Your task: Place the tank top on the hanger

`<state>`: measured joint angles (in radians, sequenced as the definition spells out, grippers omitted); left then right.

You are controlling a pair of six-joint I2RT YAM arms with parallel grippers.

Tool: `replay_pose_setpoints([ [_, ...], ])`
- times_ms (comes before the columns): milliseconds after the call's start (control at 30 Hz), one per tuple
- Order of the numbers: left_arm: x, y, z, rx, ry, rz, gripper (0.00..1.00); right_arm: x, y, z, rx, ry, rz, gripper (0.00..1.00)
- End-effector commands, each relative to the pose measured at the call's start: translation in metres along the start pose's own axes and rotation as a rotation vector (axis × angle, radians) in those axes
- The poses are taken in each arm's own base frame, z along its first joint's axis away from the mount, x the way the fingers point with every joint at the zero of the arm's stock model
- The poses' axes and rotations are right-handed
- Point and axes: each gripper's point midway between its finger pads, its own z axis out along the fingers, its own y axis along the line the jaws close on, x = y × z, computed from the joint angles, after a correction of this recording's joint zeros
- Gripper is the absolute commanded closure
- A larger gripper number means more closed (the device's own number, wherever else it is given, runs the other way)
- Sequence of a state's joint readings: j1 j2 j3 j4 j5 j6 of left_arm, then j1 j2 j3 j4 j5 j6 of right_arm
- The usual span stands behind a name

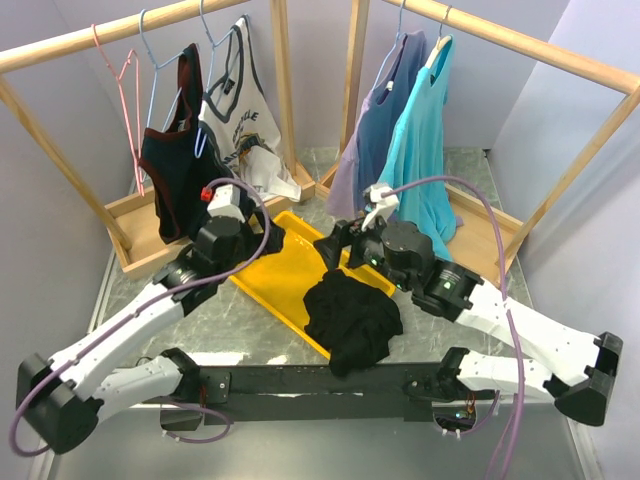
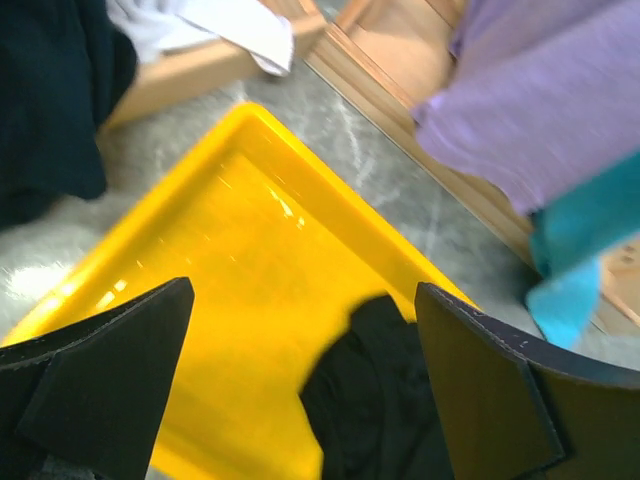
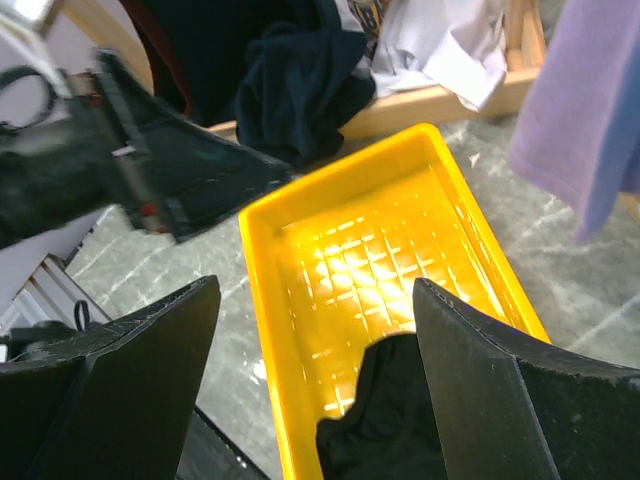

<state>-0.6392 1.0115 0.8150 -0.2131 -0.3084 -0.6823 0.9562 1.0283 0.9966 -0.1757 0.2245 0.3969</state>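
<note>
The dark navy tank top (image 1: 172,165) with maroon trim hangs from the light-blue hanger (image 1: 157,82) on the left rack, its lower part bunched on the rack's wooden base. It also shows as dark cloth in the left wrist view (image 2: 50,100) and in the right wrist view (image 3: 300,80). My left gripper (image 1: 272,236) (image 2: 300,300) is open over the yellow tray, holding nothing. My right gripper (image 1: 332,248) (image 3: 316,300) is open too, facing the left one across the tray, also empty.
A yellow tray (image 1: 270,290) (image 2: 230,230) (image 3: 270,330) holds a plain black garment (image 1: 350,320) (image 2: 380,400) (image 3: 390,420). A white tank top (image 1: 240,120) and a pink hanger (image 1: 128,90) share the left rack. Purple (image 1: 380,120) and teal (image 1: 425,150) tops hang on the right rack.
</note>
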Motion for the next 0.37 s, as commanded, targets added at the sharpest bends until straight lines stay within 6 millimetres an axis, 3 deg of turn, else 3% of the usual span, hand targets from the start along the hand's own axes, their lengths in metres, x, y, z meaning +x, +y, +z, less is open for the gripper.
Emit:
replay_pose_setpoints([
  [0, 0.019, -0.007, -0.022, 0.065, 0.057, -0.056, 0.01, 0.000, -0.008, -0.023, 0.006, -0.031, 0.019, 0.14],
  [133, 0.018, -0.002, -0.039, 0.087, 0.032, -0.087, 0.01, 0.019, -0.017, -0.030, 0.020, -0.001, 0.045, 0.14],
  [333, 0.019, -0.004, -0.043, 0.112, 0.029, -0.082, 0.00, 0.050, -0.038, -0.039, 0.066, 0.027, 0.078, 0.14],
])
